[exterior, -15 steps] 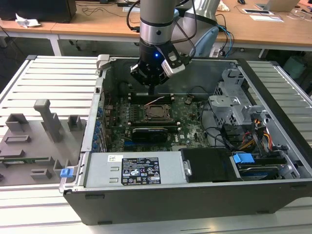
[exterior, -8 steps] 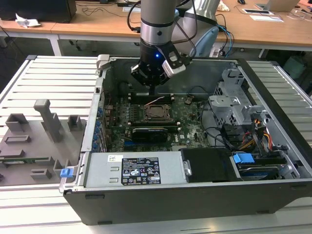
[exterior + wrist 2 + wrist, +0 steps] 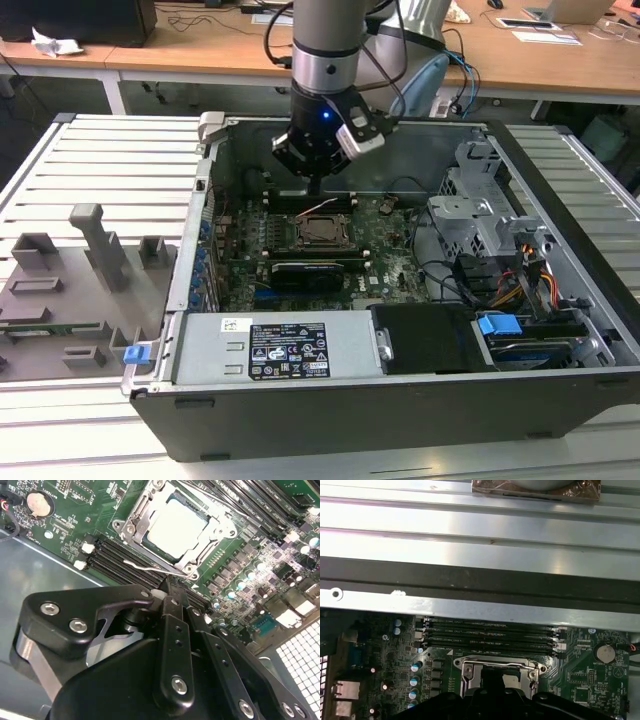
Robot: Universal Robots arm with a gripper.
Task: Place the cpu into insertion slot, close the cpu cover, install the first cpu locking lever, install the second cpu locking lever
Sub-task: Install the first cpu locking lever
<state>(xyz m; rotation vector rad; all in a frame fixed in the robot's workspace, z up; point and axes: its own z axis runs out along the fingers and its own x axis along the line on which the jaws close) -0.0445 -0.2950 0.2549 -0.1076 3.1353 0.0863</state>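
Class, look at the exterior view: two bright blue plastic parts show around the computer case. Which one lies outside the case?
The small blue clip at the case's corner, on the exterior view's left beside the grey tray. The other blue part sits inside the case, by the drive bay on the right.

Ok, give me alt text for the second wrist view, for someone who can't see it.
The black gripper hangs just above a thin metal locking lever beside the insertion slot, where the cpu sits under the closed cpu cover. Black memory slots run alongside on the green motherboard.
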